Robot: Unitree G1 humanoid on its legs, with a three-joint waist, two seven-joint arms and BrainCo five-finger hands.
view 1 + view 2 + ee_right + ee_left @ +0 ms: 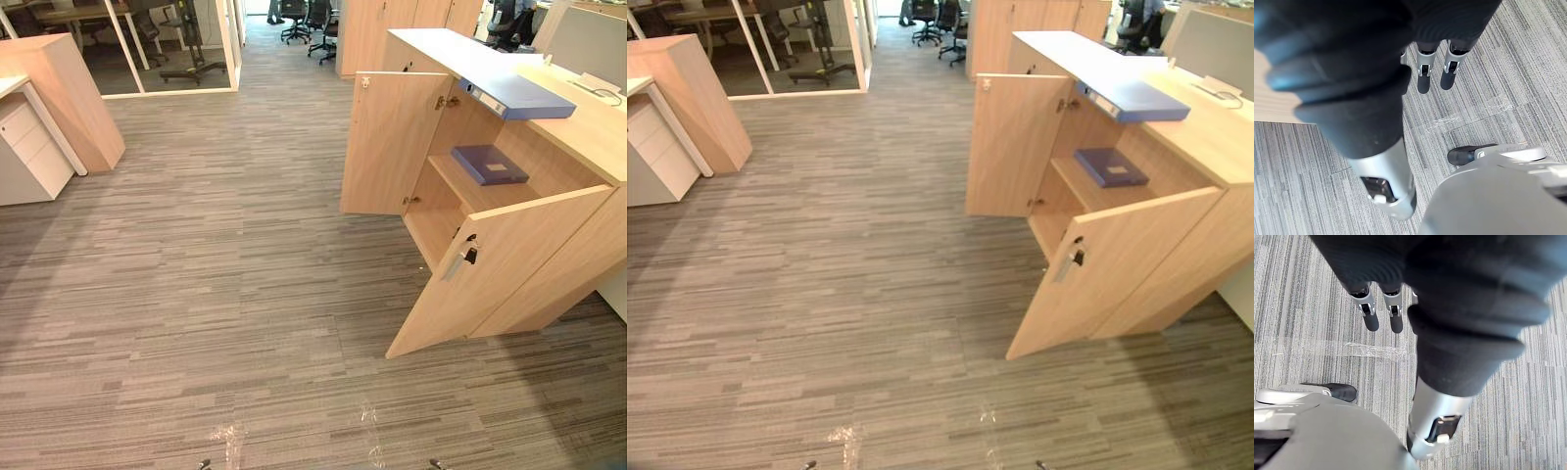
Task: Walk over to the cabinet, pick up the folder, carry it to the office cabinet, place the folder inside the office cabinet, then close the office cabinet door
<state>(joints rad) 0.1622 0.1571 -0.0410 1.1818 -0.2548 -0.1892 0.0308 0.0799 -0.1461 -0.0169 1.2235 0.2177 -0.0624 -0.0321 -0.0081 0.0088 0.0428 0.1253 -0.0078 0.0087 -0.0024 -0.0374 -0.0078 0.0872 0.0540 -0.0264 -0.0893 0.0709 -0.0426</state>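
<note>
— What does the left hand look like?
— A dark ribbed cover wraps its back and wrist. The fingers are silver with rounded dark tips and a small black slot in the metal.
— And its thumb?
— A smooth grey, rounded base with a pale segment and a dark tip.
— The right hand?
— The same: ribbed dark cover, silver dark-tipped fingers, and a grey thumb.
</note>
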